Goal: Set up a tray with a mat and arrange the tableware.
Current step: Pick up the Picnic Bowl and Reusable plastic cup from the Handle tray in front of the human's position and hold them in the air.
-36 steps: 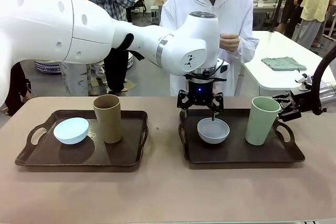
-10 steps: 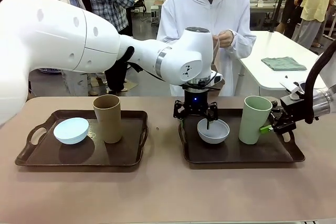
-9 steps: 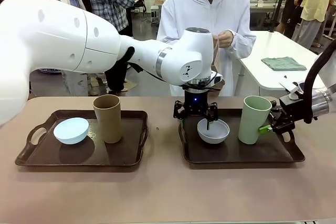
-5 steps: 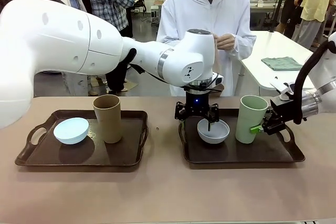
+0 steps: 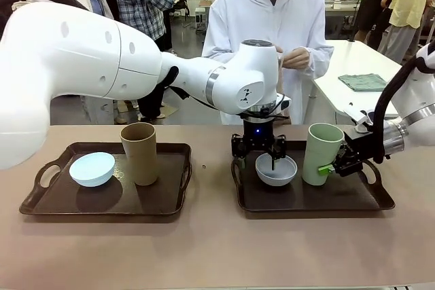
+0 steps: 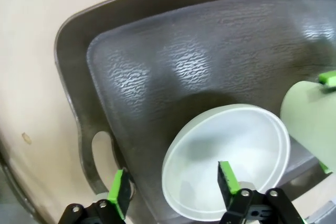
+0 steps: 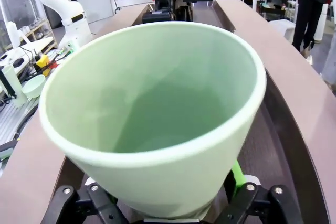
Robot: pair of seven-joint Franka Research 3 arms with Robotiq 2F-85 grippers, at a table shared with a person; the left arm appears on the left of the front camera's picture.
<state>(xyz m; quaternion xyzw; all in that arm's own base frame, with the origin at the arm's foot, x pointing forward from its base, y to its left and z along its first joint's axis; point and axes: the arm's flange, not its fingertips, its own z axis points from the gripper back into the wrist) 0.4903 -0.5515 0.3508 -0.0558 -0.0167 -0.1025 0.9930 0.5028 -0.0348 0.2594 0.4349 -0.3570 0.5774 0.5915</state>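
Tumbler check: pale green tall handleless tumbler (image 5: 319, 153) stands just right of the white-grey small round bowl (image 5: 276, 170), near it but apart. Grip: right gripper (image 5: 330, 166) pinches this tumbler low on its wall, from the side away from the bowl. Right wrist view: tumbler (image 7: 152, 114) mouth faces the camera, the right gripper (image 7: 160, 208) has a finger on either side of the base, and one green pad (image 7: 237, 174) is pressed to the wall. The tumbler leans slightly. Whether its base touches the tray is unclear from the front view.

Over the bowl: left gripper (image 5: 256, 161), arm reaching across the middle, jaws spread and holding nothing. Left wrist view: left gripper (image 6: 173, 190) straddles the rim, with one green pad (image 6: 227, 178) inside the bowl (image 6: 231, 150) and the other outside it by the tray's handle cut-out (image 6: 102, 153).

Under the bowl: dark brown rectangular tray with cut-out handles (image 5: 353, 202).

Well apart from the bowl, to the robot's left: second dark brown tray (image 5: 41, 198), carrying a pale blue small round bowl (image 5: 92, 168), tilted, and a tan-brown tall tumbler (image 5: 139, 153), upright and just beside it.

Beyond the bowl, at the far side: person in a white hooded top, hands (image 5: 296, 58) together at chest.
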